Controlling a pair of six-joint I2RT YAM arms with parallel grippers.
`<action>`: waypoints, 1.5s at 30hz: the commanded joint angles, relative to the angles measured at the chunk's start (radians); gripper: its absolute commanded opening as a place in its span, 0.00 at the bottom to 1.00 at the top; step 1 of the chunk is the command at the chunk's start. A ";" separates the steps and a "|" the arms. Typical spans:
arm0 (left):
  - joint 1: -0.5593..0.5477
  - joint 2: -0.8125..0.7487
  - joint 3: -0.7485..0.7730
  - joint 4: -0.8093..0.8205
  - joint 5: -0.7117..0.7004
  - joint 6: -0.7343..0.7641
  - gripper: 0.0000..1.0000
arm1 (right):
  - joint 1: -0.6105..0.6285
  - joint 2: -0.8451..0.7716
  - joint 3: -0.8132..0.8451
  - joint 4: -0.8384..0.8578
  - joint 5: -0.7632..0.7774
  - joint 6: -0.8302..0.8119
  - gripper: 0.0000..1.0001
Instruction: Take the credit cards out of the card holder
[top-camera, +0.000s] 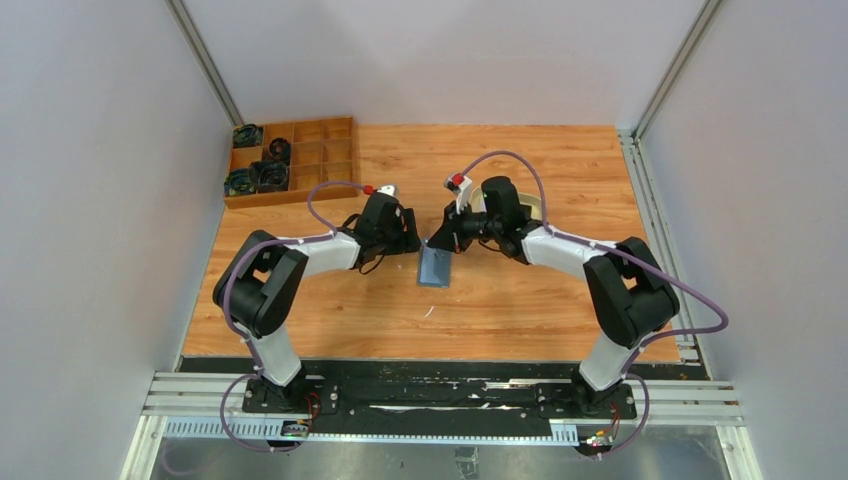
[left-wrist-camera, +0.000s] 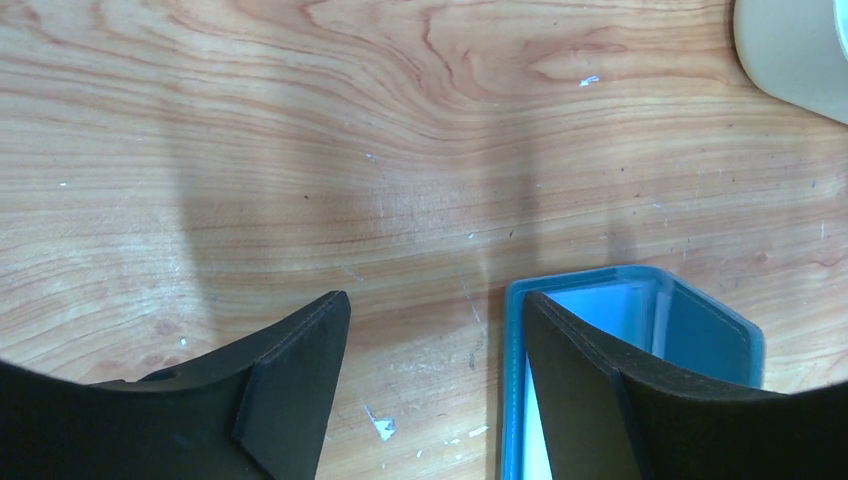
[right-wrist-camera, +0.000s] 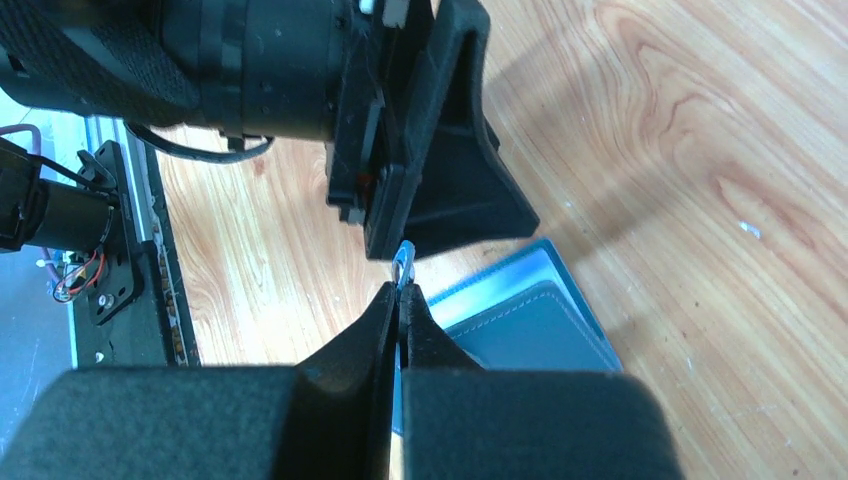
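Note:
The teal card holder (top-camera: 436, 268) stands partly open on the wooden table between both arms. My right gripper (right-wrist-camera: 401, 288) is shut on a thin blue upper edge of the card holder (right-wrist-camera: 530, 330), lifting that side. My left gripper (left-wrist-camera: 435, 300) is open. Its right finger (left-wrist-camera: 590, 370) is outside the open card holder (left-wrist-camera: 705, 335), just beside its edge, while its left finger (left-wrist-camera: 300, 370) stays over bare wood. In the top view the left gripper (top-camera: 412, 240) and right gripper (top-camera: 437, 243) nearly meet above the holder. The credit cards are hidden.
A wooden compartment box (top-camera: 300, 150) holding several small dark parts sits at the back left. A cream oval tray (left-wrist-camera: 790, 50) lies just beyond the right arm (top-camera: 560, 250). Small white flecks dot the table (top-camera: 500, 300).

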 joint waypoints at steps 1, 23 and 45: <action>-0.022 0.069 -0.067 -0.304 0.003 -0.004 0.73 | -0.036 -0.046 -0.108 0.080 0.003 0.046 0.00; -0.020 -0.198 -0.045 -0.360 0.173 0.039 0.79 | -0.099 -0.087 -0.325 0.208 0.083 0.127 0.00; -0.020 -0.162 -0.044 -0.291 0.265 -0.012 0.80 | -0.099 -0.256 -0.232 0.091 0.097 0.133 0.00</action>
